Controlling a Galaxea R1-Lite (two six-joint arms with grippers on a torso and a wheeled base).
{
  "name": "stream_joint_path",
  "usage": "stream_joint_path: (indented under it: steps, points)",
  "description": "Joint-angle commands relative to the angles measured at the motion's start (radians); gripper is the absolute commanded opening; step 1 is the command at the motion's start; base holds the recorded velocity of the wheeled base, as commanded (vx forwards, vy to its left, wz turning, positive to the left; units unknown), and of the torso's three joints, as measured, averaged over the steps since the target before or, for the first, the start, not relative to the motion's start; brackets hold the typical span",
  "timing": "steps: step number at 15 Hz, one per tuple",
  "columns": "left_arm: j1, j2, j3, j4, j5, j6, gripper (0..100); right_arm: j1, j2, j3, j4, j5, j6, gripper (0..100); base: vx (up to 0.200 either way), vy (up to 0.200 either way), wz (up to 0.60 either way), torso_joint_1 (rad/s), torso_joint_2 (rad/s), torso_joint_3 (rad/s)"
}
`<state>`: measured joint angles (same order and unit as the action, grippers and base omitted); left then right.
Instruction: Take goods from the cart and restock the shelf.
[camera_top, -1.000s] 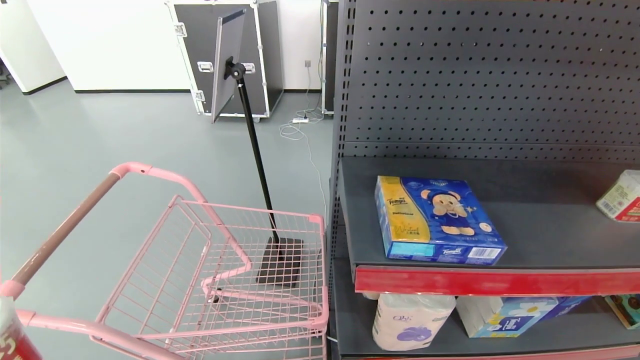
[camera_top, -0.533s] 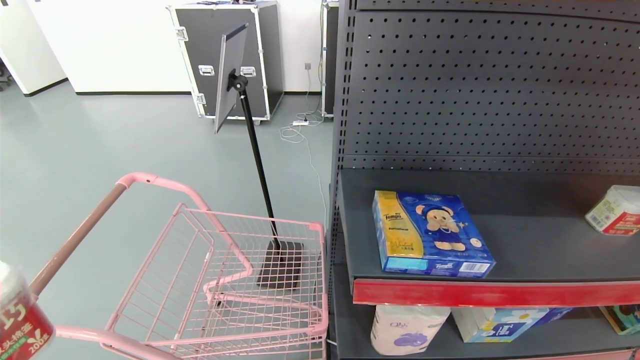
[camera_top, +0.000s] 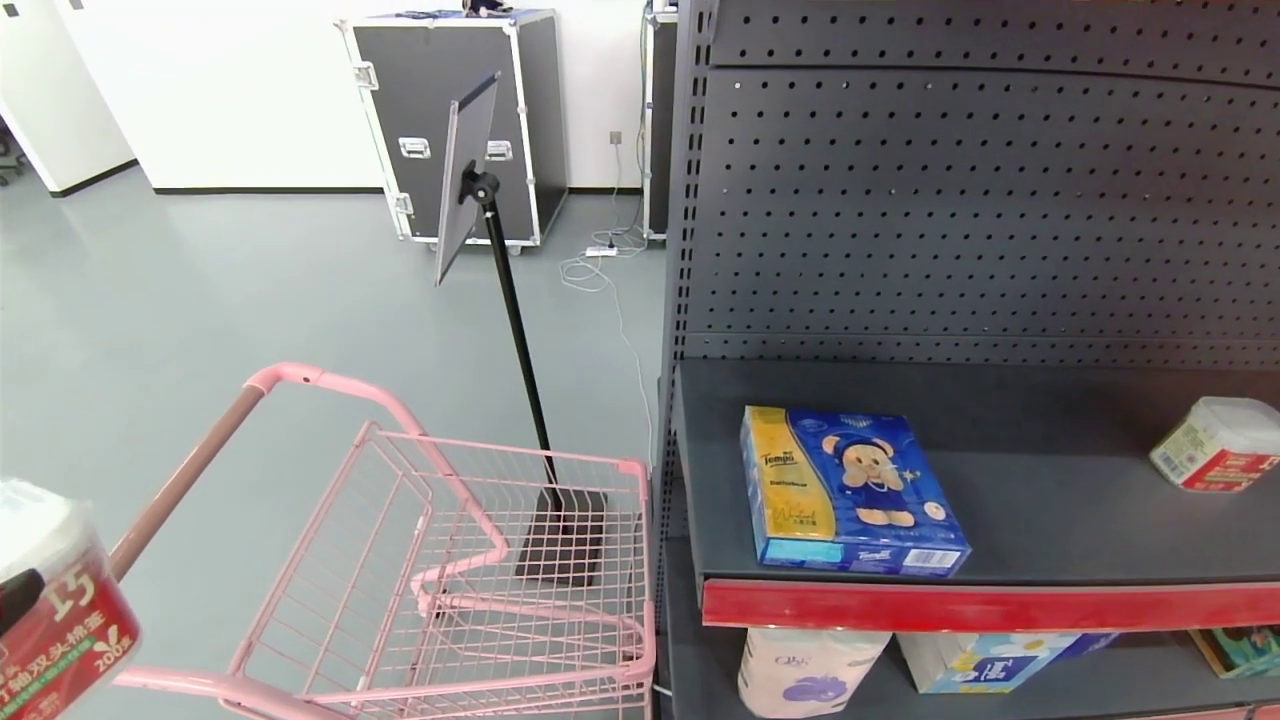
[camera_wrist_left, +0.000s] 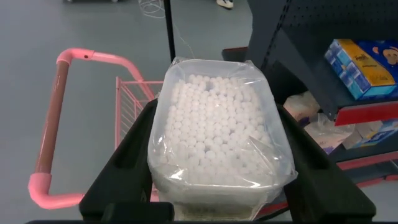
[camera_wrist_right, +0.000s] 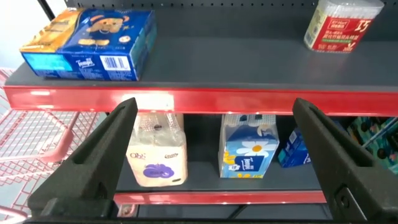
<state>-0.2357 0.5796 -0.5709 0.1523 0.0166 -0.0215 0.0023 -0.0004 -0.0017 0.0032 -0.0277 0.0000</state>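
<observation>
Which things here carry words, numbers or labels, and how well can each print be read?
Held cotton-swab pack: red label, large white number and characters, legible.
Blue tissue box: logos and barcode; small lines unreadable.
Tub on the shelf: red label, fine print blurred.
White roll pack, flowered tissue pack: logos; rest blurred.

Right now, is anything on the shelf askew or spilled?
The tissue box lies slightly turned against the shelf lip, close to the front edge. The tub in the left gripper looks intact. Nothing spilled or damaged.
</observation>
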Motion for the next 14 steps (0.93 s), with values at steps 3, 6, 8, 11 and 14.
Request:
stream_joint_path:
  steps: [3,6,8,11,14]
  points:
    - [0.000,0.013,0.000,-0.010,0.002,0.025,0,0.001,0.000,0.000,0.000,0.000,0.000,100,0.000,0.000,0.00,0.132,-0.30,-0.160]
    - [0.000,0.020,0.000,-0.034,0.002,0.025,0,0.001,0.000,0.000,0.000,0.000,0.000,100,0.000,0.000,0.00,0.041,-0.09,-0.045]
    - [0.000,0.022,0.000,-0.043,0.002,0.025,0,0.001,0.000,0.000,0.000,0.000,0.000,100,0.000,-0.100,0.00,0.004,0.00,-0.001]
    - [0.000,0.020,0.000,-0.053,0.002,0.026,0,0.001,0.000,0.000,0.000,0.000,0.000,100,0.000,-0.200,0.00,0.006,0.00,0.002]
    - [0.000,0.019,0.000,-0.053,0.002,0.026,0,0.001,0.000,0.000,0.000,0.000,0.000,100,0.000,-0.200,0.00,0.012,0.01,-0.002]
